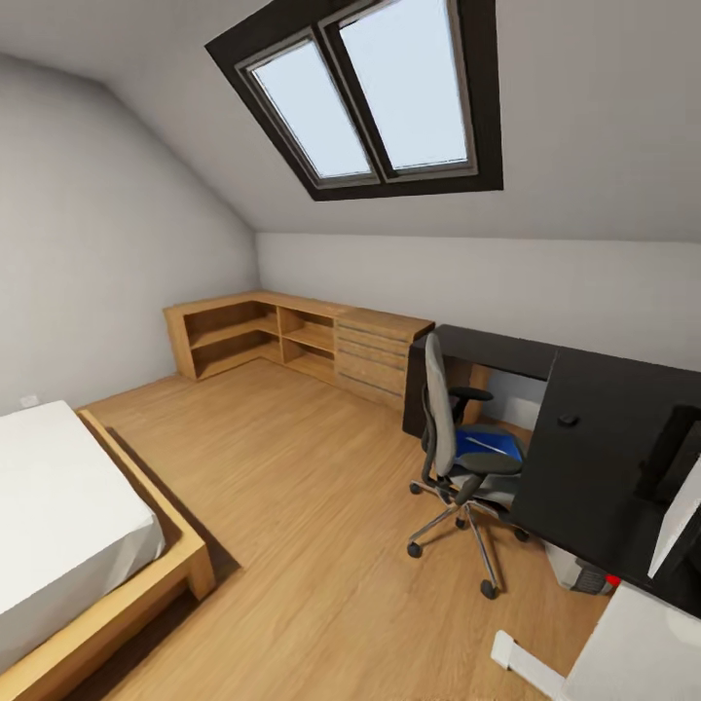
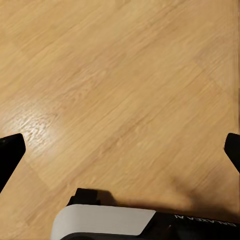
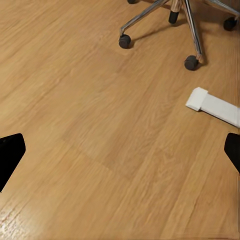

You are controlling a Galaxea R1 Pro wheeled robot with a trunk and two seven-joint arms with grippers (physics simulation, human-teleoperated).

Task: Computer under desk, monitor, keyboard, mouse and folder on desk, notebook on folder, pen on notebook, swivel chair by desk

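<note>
In the head view the swivel chair (image 1: pixel 450 428) stands on the wood floor, close to the black desk (image 1: pixel 594 467) at the right. The blue folder (image 1: pixel 490 446) lies on its seat with a thin pale streak across it, perhaps the pen. The monitor (image 1: pixel 679 516) shows at the right edge, on the desk. A small dark object (image 1: pixel 568 421), possibly the mouse, lies on the desktop. The computer (image 1: pixel 582 574) sits under the desk. Keyboard and notebook are out of view. My left gripper (image 2: pixel 120 150) and right gripper (image 3: pixel 120 150) hang open over bare floor.
A low wooden bed (image 1: pixel 88 545) fills the near left. Light-wood shelving (image 1: pixel 292 341) runs along the back wall, with a black unit (image 1: pixel 487 352) beside it. The desk's white foot (image 3: pixel 212 106) and the chair's casters (image 3: pixel 191 62) lie ahead of my right gripper.
</note>
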